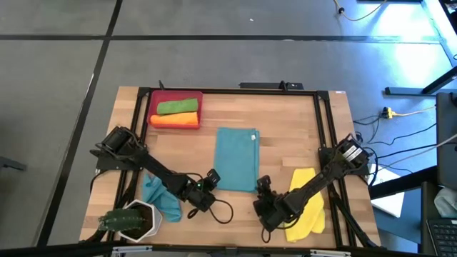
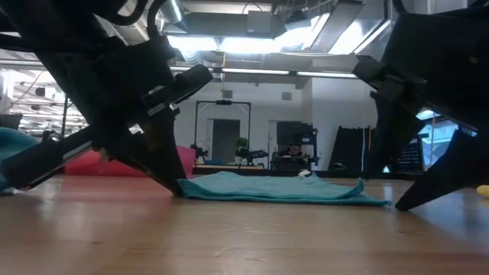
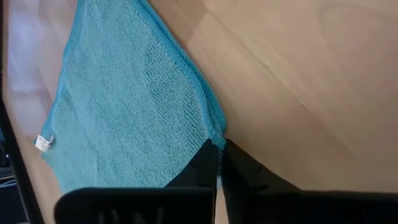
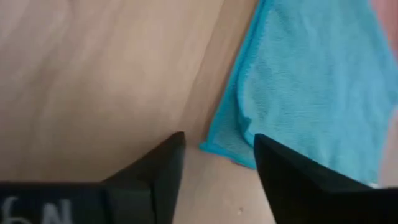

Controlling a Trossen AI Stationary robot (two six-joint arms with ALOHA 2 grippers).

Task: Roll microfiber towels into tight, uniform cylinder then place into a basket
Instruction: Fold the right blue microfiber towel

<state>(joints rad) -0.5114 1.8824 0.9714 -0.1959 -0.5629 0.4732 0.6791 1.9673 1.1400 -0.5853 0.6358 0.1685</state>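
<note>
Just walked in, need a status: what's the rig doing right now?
Both arms are at the near edge of the flat teal towel in the table's middle. The left gripper is shut on its near-left corner; the right gripper is open at the near-right corner. A green roll and an orange roll already lie in the red basket. A crumpled teal towel and a yellow towel wait.

A flat towel (image 1: 237,158) lies mid-table (image 1: 285,121). The basket (image 1: 153,106) sits upper left of it, holding two rolled towels (image 1: 176,113). Lower left, another towel (image 1: 161,196) lies beside a plant pot (image 1: 136,220). A crumpled towel (image 1: 308,207) lies lower right.
</note>
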